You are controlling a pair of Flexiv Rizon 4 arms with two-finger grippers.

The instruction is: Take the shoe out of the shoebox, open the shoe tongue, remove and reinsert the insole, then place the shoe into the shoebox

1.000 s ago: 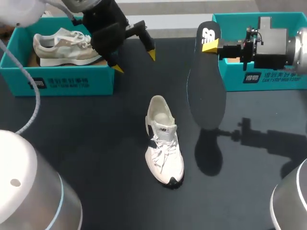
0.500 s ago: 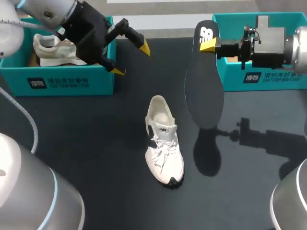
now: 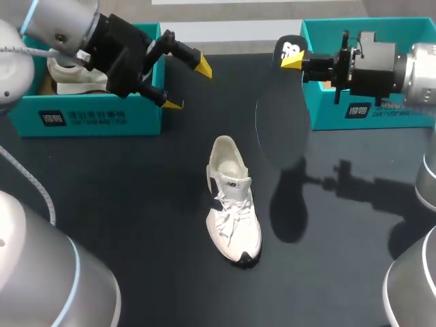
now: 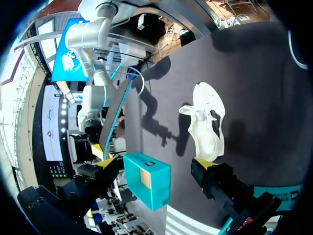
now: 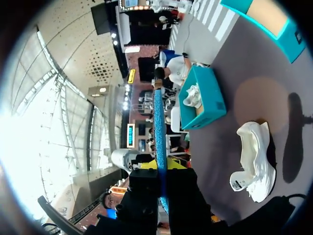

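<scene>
A white shoe [image 3: 231, 201] lies on the black table, toe toward the near edge, its opening empty. My right gripper [image 3: 294, 60] is shut on the heel end of the dark insole [image 3: 281, 122], which hangs in the air above the table, right of the shoe. In the right wrist view the insole [image 5: 157, 142] shows edge-on as a blue strip clamped between the fingers [image 5: 177, 165], with the shoe [image 5: 254, 161] lying off to one side of it. My left gripper [image 3: 187, 85] hovers open by the left shoebox [image 3: 88, 116], holding nothing. Ahead of the left gripper [image 4: 155, 164] lies the shoe [image 4: 208, 127].
The left teal shoebox holds a second pale shoe [image 3: 68, 71]. An open teal shoebox [image 3: 381, 112] stands at the back right, behind my right arm, and it shows as a teal box [image 4: 146, 181] in the left wrist view. The insole casts a shadow [image 3: 289, 204] beside the shoe.
My left gripper has turned almost in place, by the left shoebox, still open. The right gripper has shifted slightly left and the insole has swung, tilting more toward the camera.
</scene>
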